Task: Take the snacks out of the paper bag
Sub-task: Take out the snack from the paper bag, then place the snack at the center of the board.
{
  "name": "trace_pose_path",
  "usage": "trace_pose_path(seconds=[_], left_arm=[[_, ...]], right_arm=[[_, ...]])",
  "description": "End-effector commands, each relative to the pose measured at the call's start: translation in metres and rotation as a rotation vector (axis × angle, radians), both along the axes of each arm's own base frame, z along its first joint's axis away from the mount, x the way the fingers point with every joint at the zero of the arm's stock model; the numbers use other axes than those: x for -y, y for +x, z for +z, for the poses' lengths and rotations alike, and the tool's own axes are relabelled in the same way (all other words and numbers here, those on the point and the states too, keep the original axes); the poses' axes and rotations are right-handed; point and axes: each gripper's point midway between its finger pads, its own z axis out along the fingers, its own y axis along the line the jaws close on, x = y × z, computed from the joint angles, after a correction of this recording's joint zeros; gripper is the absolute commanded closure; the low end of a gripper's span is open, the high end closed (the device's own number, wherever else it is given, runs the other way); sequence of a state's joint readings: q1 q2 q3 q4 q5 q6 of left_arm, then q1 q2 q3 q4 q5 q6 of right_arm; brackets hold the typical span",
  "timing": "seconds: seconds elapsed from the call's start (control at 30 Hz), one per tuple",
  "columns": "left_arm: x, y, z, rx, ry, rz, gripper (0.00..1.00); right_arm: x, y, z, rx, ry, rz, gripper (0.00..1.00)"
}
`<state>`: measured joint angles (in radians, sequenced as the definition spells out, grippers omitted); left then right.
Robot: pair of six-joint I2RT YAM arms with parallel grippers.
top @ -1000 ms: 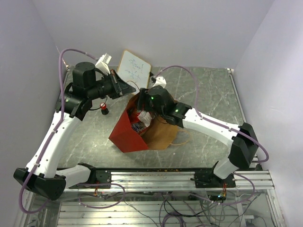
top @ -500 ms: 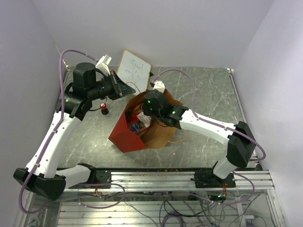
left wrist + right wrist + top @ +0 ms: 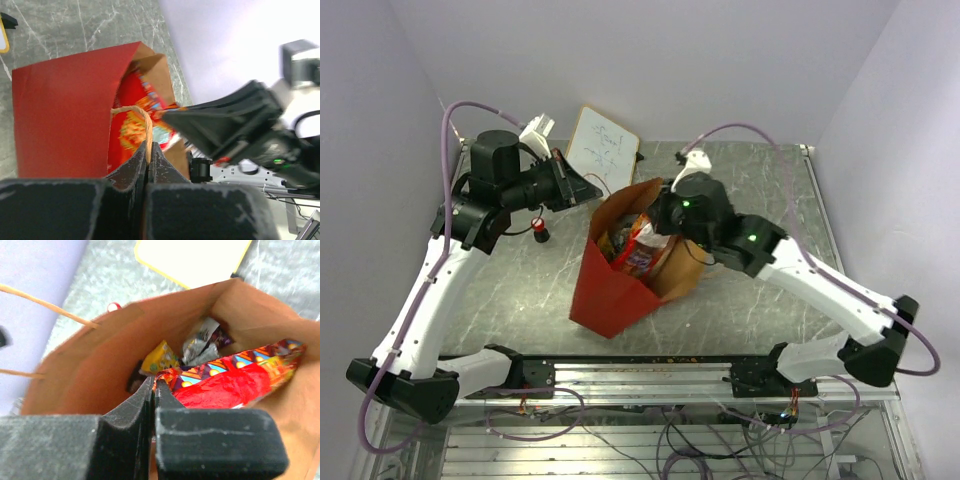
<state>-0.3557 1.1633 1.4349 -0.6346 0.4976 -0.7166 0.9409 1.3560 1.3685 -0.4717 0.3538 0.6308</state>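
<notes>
Fingers: our right gripper (image 3: 154, 382) pinches a corner of the red candy bag (image 3: 235, 385); our left gripper (image 3: 149, 147) clamps the handle (image 3: 143, 120).
Snacks: candy bag poking from the paper bag (image 3: 610, 295); small packets (image 3: 161, 356) inside.
Risk: we think the thin corner pinch could slip.

A small white board (image 3: 603, 150) with some writing on it leans tilted at the far side of the grey stone-look worktop (image 3: 750, 305). A little red and black cap (image 3: 540, 231) stands on the worktop, to the left, near the board. A metal rail (image 3: 650, 372) runs along the near edge.
</notes>
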Motion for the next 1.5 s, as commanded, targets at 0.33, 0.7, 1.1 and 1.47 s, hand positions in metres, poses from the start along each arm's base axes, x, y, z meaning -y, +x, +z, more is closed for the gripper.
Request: trace_pose_path(seconds=[0.33, 0.7, 1.1, 1.47], left_arm=[[0.002, 0.003, 0.041, 0.124, -0.033, -0.022, 0.93], [-0.023, 0.005, 0.029, 0.143, 0.138, 0.053, 0.93], [-0.031, -0.001, 0.029, 0.174, 0.192, 0.053, 0.93], [-0.036, 0.001, 0.019, 0.154, 0.247, 0.060, 0.93]], right_arm=[[0.052, -0.003, 0.147, 0.278, 0.167, -0.118, 1.00], [0.045, 0.013, 0.233, 0.407, 0.199, -0.141, 1.00], [0.172, 0.008, 0.271, 0.545, -0.039, -0.592, 1.00], [0.279, -0.045, 0.178, 0.419, -0.151, -0.892, 1.00]])
